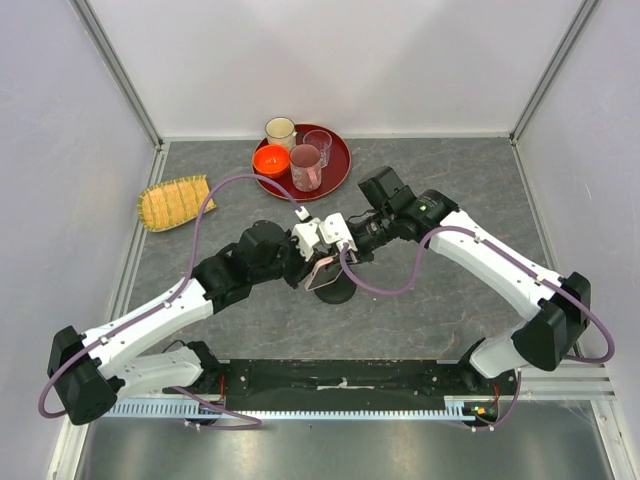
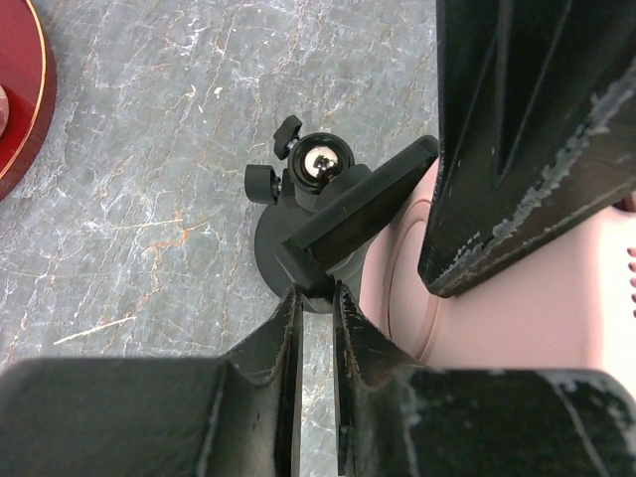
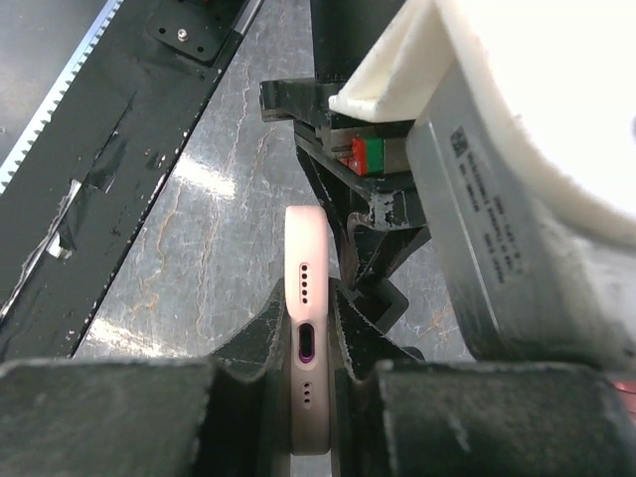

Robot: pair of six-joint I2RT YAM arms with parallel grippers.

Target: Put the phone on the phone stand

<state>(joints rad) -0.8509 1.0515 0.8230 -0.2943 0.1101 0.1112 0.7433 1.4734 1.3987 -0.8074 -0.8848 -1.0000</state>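
Phone (image 3: 306,258), centre of the overhead view, held tilted against the phone stand (image 2: 353,214). Clamped across its thin bottom end by the right gripper (image 3: 309,298), jaws closed onto it. Holder corner of the stand pinched by the left gripper (image 2: 318,296), near shut. Likely rigid, light, slick, breakable: cased edges safest.

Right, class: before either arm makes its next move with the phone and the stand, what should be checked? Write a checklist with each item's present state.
1. Grip of the right end effector on the phone, at its port end: ok.
2. Pinch of the left end effector on the holder plate of the phone stand: ok.
3. Phone fully seated in the holder: cannot tell.
4. Stand's base resting on the table: ok.
5. Both arms apart from the red tray: ok.
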